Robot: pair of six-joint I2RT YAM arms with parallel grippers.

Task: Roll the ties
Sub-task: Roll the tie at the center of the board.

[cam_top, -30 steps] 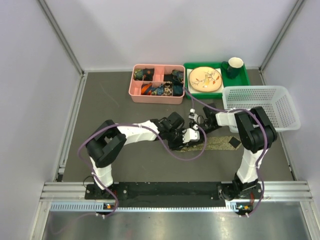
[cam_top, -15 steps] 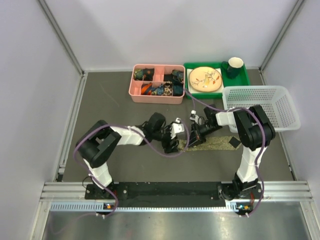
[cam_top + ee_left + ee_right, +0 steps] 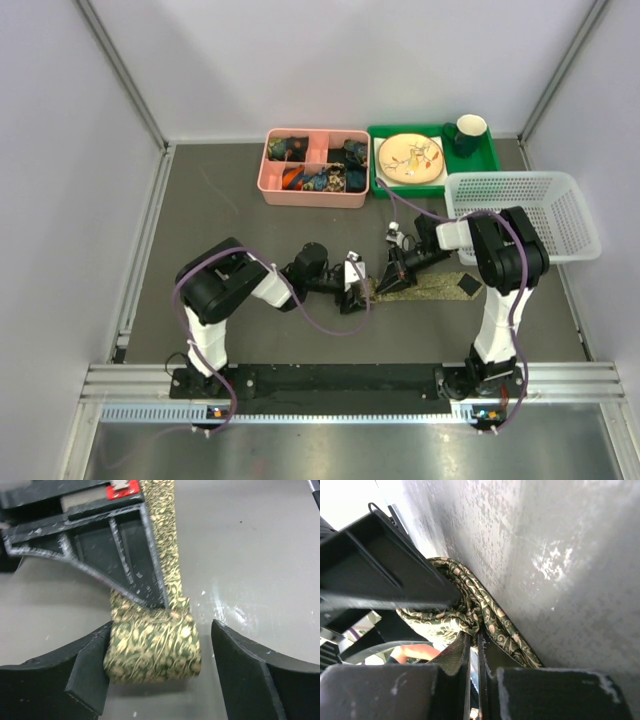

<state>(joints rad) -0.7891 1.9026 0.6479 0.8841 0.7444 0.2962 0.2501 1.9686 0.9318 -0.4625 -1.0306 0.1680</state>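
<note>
**A:** Where does the tie [image 3: 155, 647] sit against the hands?

**B:** Its rolled end lies on the grey table [image 3: 260, 555], right between the fingers of the left gripper [image 3: 162, 667]. Those jaws stand wide apart, with one finger just beside the roll and the other clear of it. The right gripper [image 3: 474, 647] reaches in from the opposite side, fingers pressed together on the fabric at the roll's upper edge.

**A:** So how should this turn be done well?

**B:** The roll looks only a turn or two deep, so I'd say it could spring open easily. The left gripper should close squarely across the roll's two ends before the right one lets go. Then the roll should be turned along the flat strip with its edges flush, or it will cone.

**A:** And the cloth?

**B:** It's narrow and olive-green, with a pale tan scrolling pattern, and it looks soft and likely slippery. The unrolled length runs straight away from the left gripper, flat on the table beside the right gripper.
</note>
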